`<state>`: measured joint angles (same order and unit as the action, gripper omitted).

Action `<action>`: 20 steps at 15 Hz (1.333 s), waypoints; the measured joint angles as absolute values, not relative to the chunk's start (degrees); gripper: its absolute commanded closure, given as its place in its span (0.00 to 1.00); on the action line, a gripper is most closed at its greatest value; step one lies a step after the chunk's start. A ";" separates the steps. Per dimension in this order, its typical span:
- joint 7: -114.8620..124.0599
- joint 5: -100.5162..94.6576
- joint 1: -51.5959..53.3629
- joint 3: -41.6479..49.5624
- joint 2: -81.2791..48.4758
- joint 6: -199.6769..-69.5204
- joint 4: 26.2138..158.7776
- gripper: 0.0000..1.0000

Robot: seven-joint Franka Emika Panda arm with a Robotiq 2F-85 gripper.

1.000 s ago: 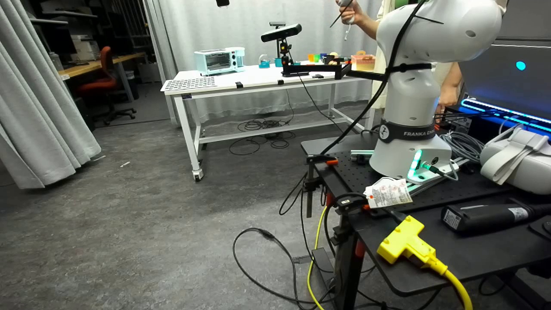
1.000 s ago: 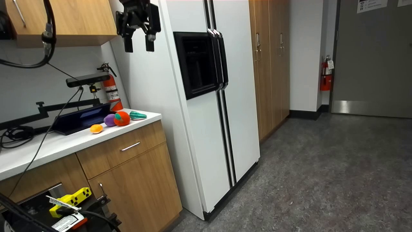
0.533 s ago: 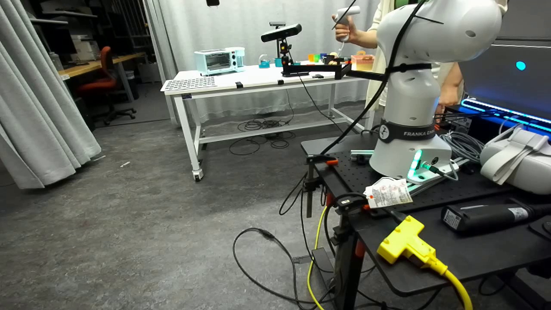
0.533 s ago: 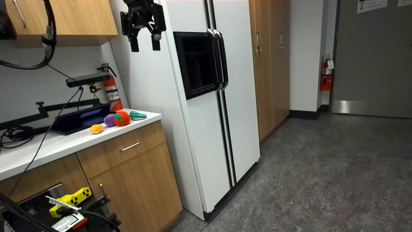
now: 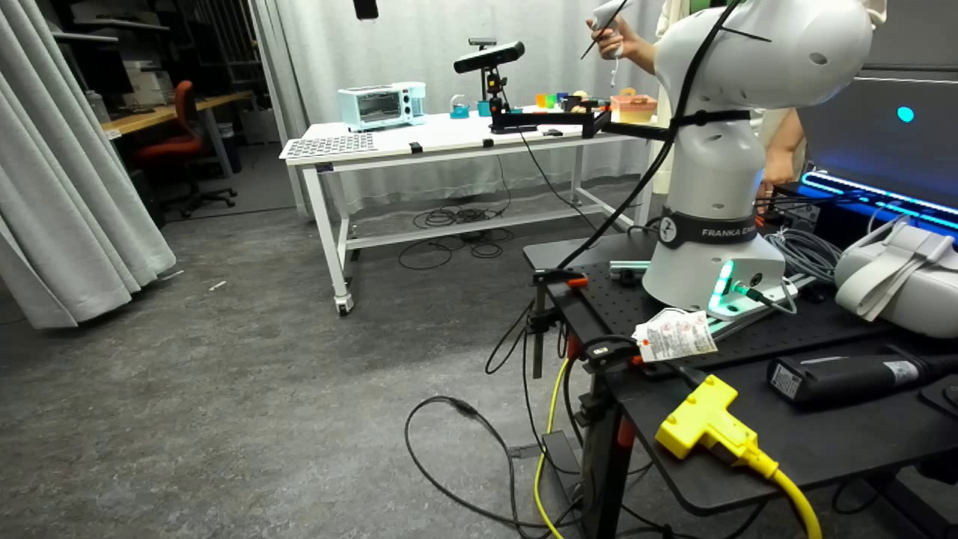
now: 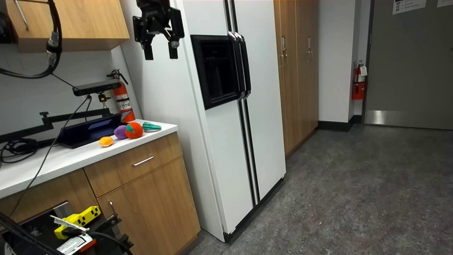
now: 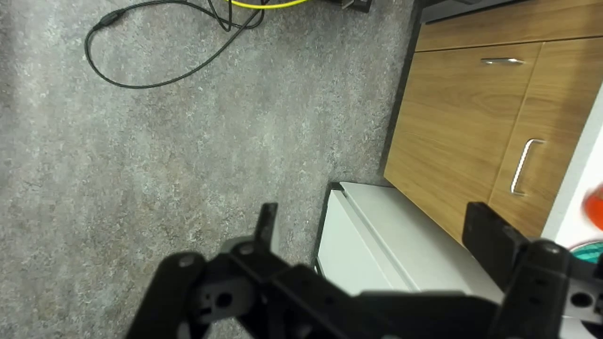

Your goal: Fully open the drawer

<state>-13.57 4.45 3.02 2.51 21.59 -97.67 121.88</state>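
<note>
In an exterior view, my black two-fingered claw (image 6: 161, 55) hangs high with the white flank of a tall two-door refrigerator (image 6: 224, 152) behind it, its fingers (image 6: 149, 53) pointing down and spread wide. The drawer (image 6: 133, 171), a wide unit with a flat natural-wood front and a slim silver bar handle (image 6: 143, 161), sits closed at left, well apart from the claw, directly under the white tabletop (image 6: 78, 154) and above a matching wooden cabinet door (image 6: 152, 209). On the tabletop, a round red ball with a green patch (image 6: 135, 130) overlaps a rounded purple ball (image 6: 119, 132) from this camera; whether they touch, I cannot tell. A small orange ball (image 6: 106, 141) and a green-striped oval (image 6: 152, 126) lie near them, and a red fire extinguisher (image 6: 122, 95) with a black top shows behind, by the refrigerator. My wrist view looks down on mottled gray floor (image 7: 188, 155), with the drawer and its handle toward the right edge. In an exterior view, the white jointed robot arm (image 5: 715, 180) I run remotely rises from a black plate (image 5: 617, 303) dotted with small holes.
</note>
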 measured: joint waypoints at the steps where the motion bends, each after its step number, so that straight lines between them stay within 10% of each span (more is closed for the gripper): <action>1: -13.63 4.45 3.02 2.51 21.57 -97.66 121.88 0.00; 20: -16.02 7.43 9.19 -4.41 16.08 -115.54 136.45 0.00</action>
